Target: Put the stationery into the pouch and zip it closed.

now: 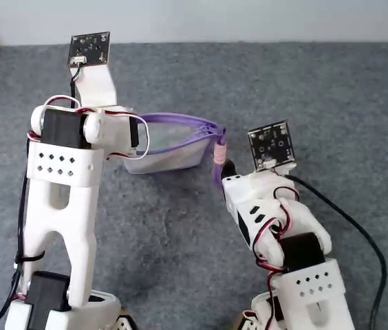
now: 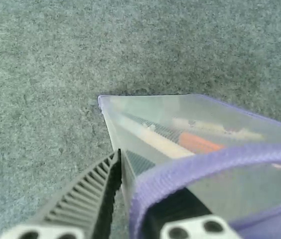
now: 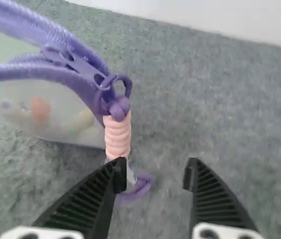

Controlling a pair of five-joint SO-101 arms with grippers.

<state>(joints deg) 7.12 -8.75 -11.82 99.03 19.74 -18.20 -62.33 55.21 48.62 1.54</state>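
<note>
A clear pouch [image 1: 170, 150] with a purple zipper band lies on the grey carpet between the two arms. Inside it are stationery items, among them an orange pen [image 2: 200, 143] and a white pen [image 2: 150, 139]. My left gripper [image 2: 123, 159] is shut on the pouch's [image 2: 195, 119] end wall, just under the purple band. The zipper slider [image 3: 70, 62] sits at the opposite end, and a pink and purple pull cord [image 3: 116, 134] hangs from it. My right gripper [image 3: 155, 172] is open, with the pull cord [image 1: 218, 152] touching the tip of one finger.
Grey carpet [image 1: 331, 96] covers the whole work surface, with a pale wall along the far edge. A black cable [image 1: 359, 234] trails beside the right arm [image 1: 283, 234]. The left arm [image 1: 63, 179] stands over the near-left area.
</note>
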